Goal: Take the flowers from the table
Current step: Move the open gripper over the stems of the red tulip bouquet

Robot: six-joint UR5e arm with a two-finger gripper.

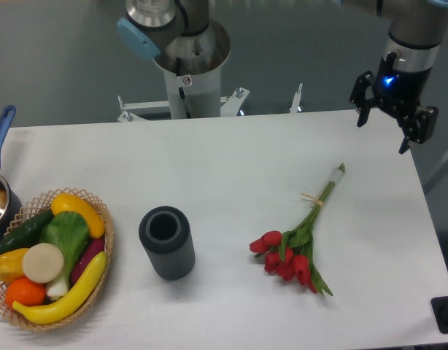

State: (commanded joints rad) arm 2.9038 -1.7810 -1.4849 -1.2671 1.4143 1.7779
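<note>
The flowers [297,240], a small bunch of red tulips with long green stems tied with pale string, lie flat on the white table [231,153] at the right of centre, blooms toward the front and stem ends pointing to the back right. My gripper [382,135] hangs above the table's back right corner, well beyond the stem ends and apart from them. Its two dark fingers are spread wide and hold nothing.
A dark ribbed cylinder vase [166,241] stands upright left of the flowers. A wicker basket [103,251] of colourful fruit and a green leafy vegetable sits at the front left. A pot with a blue handle [1,131] is at the left edge. The arm's base column [187,76] rises behind the table.
</note>
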